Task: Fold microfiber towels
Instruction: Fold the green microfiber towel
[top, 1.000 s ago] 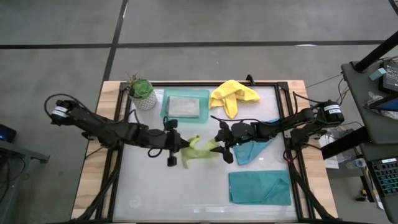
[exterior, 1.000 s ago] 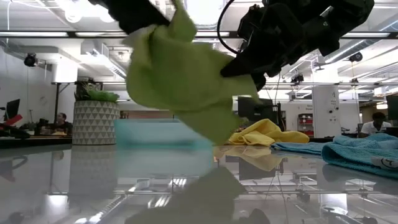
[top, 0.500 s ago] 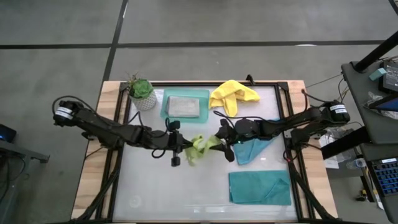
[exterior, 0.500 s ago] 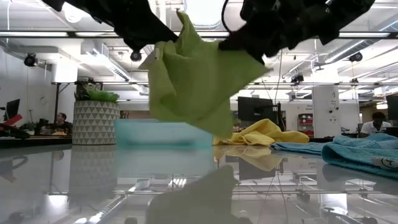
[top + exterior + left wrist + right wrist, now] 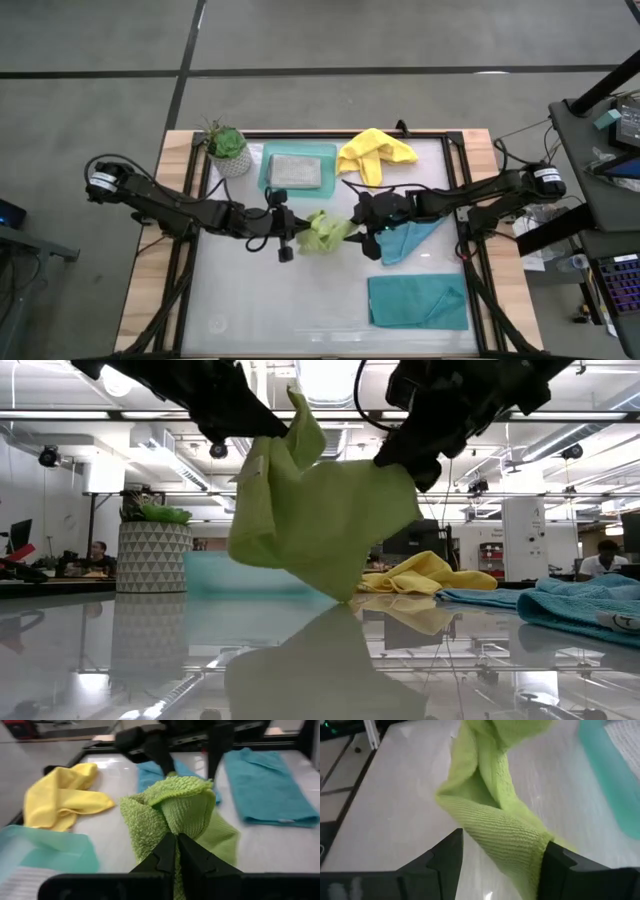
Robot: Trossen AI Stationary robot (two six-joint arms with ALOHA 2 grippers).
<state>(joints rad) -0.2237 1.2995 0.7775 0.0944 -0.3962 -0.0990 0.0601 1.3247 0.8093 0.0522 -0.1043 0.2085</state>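
Note:
A lime green towel (image 5: pixel 322 232) hangs bunched in mid-table between my two grippers. My left gripper (image 5: pixel 288 234) is shut on its left part. My right gripper (image 5: pixel 366 228) stands open at its right part, the cloth (image 5: pixel 490 815) running between the spread fingers. A grey towel (image 5: pixel 297 168) lies flat in the mint tray (image 5: pixel 266 172). A yellow towel (image 5: pixel 375 152) lies crumpled at the far edge. One teal towel (image 5: pixel 410 240) lies under my right arm, and another (image 5: pixel 418 302) lies flat near the front right. My left gripper pinches a gathered fold of the lime towel (image 5: pixel 172 827) between its two shut fingers, coming nearly level from the table's left. The cloth bulges beyond the fingers and hangs down slack; its lowest tip (image 5: pixel 345 598) reaches the tabletop. My right gripper is not closed on the towel. The towel's right edge (image 5: pixel 530 840) passes between the spread fingers and lies against one finger (image 5: pixel 560 865), while a gap shows beside the other finger (image 5: pixel 445 857). The towel's upper right corner (image 5: pixel 395 472) stays up at the fingertips.
A small potted plant (image 5: pixel 226 148) stands at the far left, beside the tray. The near left part of the tabletop (image 5: pixel 260 300) is bare. Cables and a dark frame run along the table's right edge (image 5: pixel 470 200).
My left gripper has moved toward the right gripper and sunk a little, and my right gripper has risen slightly. The lime towel, stretched between them before, has bunched up and gone slack. Its lower tip has come down to the table.

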